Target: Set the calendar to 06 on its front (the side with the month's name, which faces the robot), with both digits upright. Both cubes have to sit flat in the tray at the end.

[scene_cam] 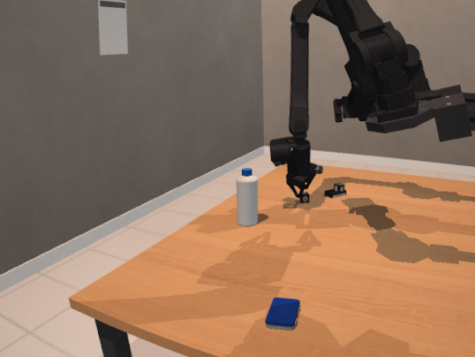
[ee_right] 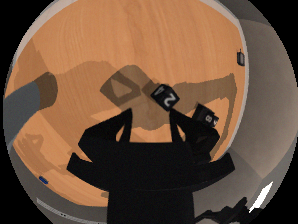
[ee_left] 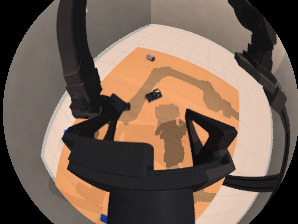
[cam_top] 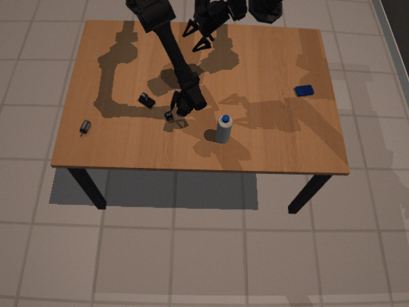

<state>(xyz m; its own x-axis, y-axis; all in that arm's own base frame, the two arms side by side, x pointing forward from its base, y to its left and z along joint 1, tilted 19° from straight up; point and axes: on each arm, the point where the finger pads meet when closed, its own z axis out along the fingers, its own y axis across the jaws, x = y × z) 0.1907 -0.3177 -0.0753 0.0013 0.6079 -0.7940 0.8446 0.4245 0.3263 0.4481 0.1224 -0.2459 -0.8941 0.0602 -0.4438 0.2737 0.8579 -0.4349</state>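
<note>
A small black cube [cam_top: 169, 115] with a white 2 facing the right wrist camera [ee_right: 166, 98] lies on the table, also seen in the side view [scene_cam: 305, 199]. My right gripper [cam_top: 178, 109] hangs right over it, fingers partly apart [ee_right: 149, 119]; the cube sits just beyond the fingertips, nearer one finger, not clamped. The black calendar tray [cam_top: 147, 101] with the other cube in it stands a short way off [scene_cam: 336, 190] [ee_right: 206, 119]. My left gripper [cam_top: 198, 36] is open and empty, high over the back of the table [ee_left: 156, 129].
A white bottle with a blue cap [cam_top: 223, 129] stands upright close to the right gripper [scene_cam: 246, 196]. A blue sponge [cam_top: 304, 90] [scene_cam: 282, 313] lies near one table edge. A small grey object [cam_top: 84, 126] lies at the opposite edge.
</note>
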